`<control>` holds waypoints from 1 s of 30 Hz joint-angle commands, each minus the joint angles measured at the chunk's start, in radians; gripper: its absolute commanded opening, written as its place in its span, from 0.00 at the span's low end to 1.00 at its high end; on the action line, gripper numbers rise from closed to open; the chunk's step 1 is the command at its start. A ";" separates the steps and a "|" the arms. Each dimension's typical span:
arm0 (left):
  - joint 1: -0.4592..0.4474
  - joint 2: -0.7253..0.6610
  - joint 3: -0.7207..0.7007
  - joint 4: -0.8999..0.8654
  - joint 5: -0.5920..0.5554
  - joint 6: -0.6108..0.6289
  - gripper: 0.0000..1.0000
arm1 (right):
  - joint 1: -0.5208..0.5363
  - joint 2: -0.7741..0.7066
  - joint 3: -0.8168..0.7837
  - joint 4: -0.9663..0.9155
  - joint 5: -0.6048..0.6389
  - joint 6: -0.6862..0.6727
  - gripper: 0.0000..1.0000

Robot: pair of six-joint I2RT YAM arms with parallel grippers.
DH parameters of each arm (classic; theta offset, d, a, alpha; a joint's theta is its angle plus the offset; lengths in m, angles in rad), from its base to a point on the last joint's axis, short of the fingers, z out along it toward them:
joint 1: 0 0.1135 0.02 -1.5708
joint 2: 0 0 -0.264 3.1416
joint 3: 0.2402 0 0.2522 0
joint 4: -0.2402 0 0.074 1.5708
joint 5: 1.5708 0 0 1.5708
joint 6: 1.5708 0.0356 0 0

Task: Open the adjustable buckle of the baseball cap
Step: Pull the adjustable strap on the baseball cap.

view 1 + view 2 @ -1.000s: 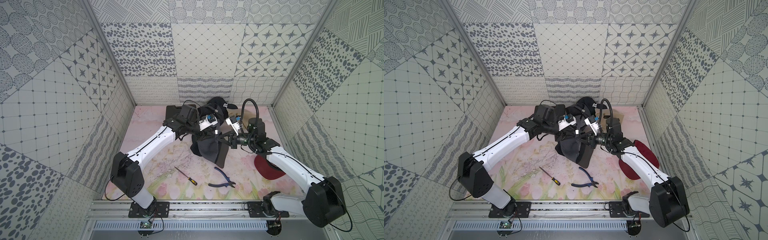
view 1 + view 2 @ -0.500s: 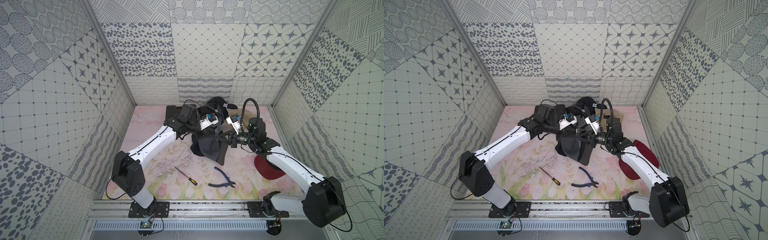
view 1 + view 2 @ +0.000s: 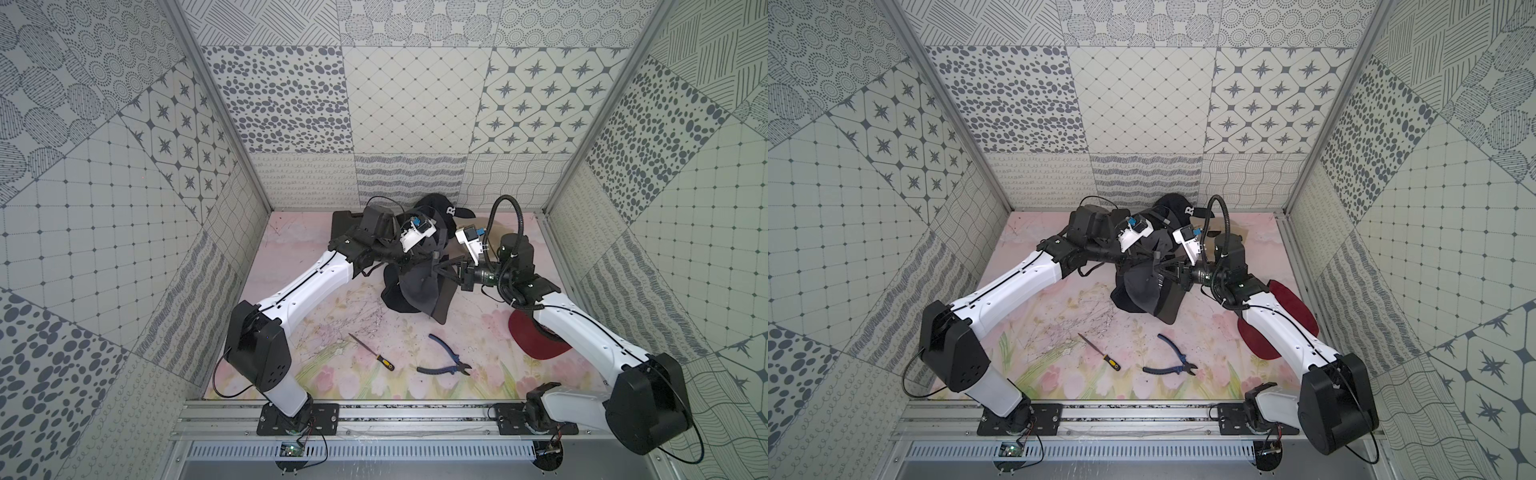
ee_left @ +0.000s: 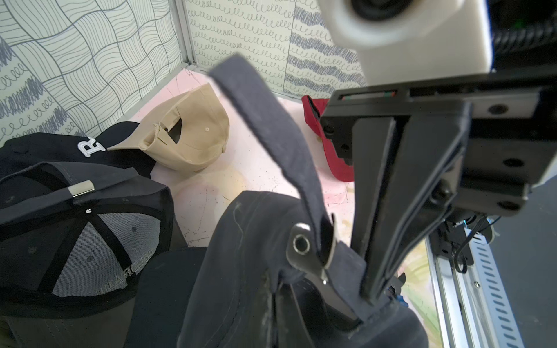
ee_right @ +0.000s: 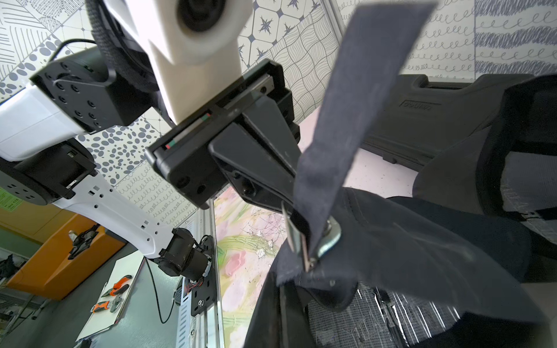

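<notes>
The dark navy baseball cap (image 3: pixel 415 291) hangs between my two arms at the middle of the mat, seen in both top views. Its metal buckle (image 4: pixel 310 250) sits on the back band, and the loose strap (image 4: pixel 271 129) sticks up out of it. My left gripper (image 4: pixel 275 304) is shut on the cap's fabric just beside the buckle. On the buckle's other side, my right gripper (image 5: pixel 281 307) is shut on the band. In the right wrist view the buckle (image 5: pixel 313 241) shows edge-on with the strap (image 5: pixel 355 105) rising from it.
A black cap with a white R (image 3: pixel 446 210), a beige cap (image 4: pixel 187 132) and a black mesh cap (image 4: pixel 75 226) lie at the back. A red cap (image 3: pixel 536 336) lies under the right arm. A screwdriver (image 3: pixel 372 347) and blue pliers (image 3: pixel 442 361) lie in front.
My left gripper has closed its jaws on the cap beside the buckle. The cap's crown has bunched up a little. My right gripper has kept its grip.
</notes>
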 commanded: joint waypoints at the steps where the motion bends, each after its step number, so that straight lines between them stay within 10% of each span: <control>1: 0.004 -0.006 0.041 0.096 -0.037 -0.149 0.00 | -0.003 0.021 -0.021 0.050 0.001 0.007 0.00; 22: 0.008 0.052 0.132 0.031 -0.062 -0.139 0.01 | -0.006 -0.048 -0.069 -0.024 0.043 -0.052 0.00; 30: 0.009 -0.002 0.061 -0.021 -0.060 0.031 0.47 | -0.039 -0.064 -0.017 -0.081 -0.019 -0.069 0.00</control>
